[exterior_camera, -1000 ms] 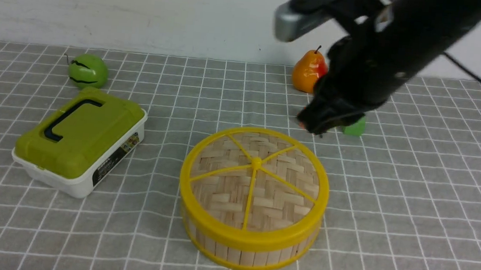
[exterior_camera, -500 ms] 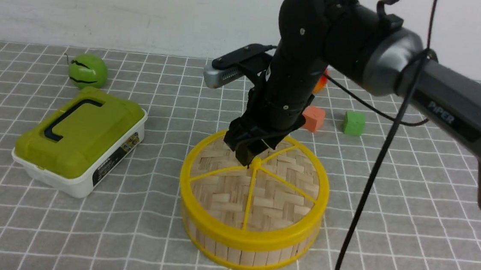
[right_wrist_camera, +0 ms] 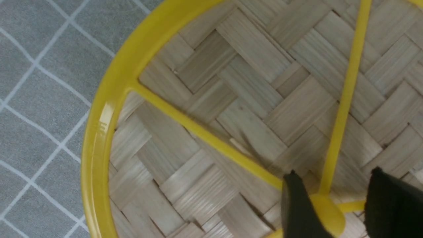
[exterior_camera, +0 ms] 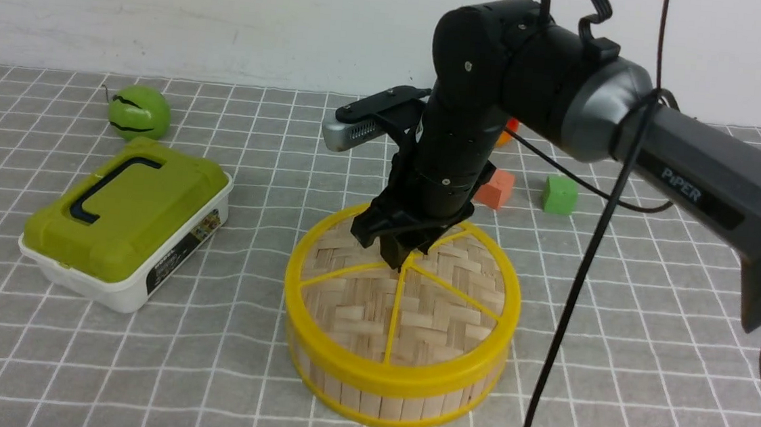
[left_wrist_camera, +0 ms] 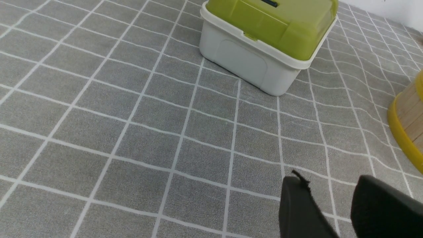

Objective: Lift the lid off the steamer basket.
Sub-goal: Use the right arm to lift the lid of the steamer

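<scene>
Jaws apart, the right gripper (exterior_camera: 399, 257) straddles the centre knob (right_wrist_camera: 327, 211) of the lid (exterior_camera: 414, 304); it should close squarely, then lift straight up off the steamer basket (exterior_camera: 393, 392).

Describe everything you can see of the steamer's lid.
The lid is a flat round disc of woven bamboo strips in a glossy yellow plastic rim, with thin yellow spokes meeting at a small centre knob. It lies level and seated on the basket, not lifted. The right gripper stands over its centre, fingers either side of the knob, jaws apart; whether they touch it is unclear.
</scene>
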Robot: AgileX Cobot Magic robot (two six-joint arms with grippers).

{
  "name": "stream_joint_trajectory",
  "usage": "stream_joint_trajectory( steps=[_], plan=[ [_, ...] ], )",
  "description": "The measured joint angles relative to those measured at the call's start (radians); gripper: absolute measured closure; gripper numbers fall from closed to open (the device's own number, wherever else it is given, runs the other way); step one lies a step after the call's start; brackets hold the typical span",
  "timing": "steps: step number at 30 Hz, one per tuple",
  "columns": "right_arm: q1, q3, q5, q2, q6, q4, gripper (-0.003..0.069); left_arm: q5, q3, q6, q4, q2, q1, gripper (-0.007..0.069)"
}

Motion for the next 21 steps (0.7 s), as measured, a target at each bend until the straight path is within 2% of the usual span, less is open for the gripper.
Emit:
stream_joint_trajectory(
  steps=[6, 21],
  plan=[
    [0.001, 0.0, 0.0, 0.0, -0.004, 0.02, 0.0576, 0.0, 0.0, 0.0, 0.0, 0.0, 0.0, 0.0386],
    [0.001, 0.008, 0.001, -0.059, -0.018, 0.011, 0.0581, 0.0, 0.0, 0.0, 0.0, 0.0, 0.0, 0.0386]
  ],
)
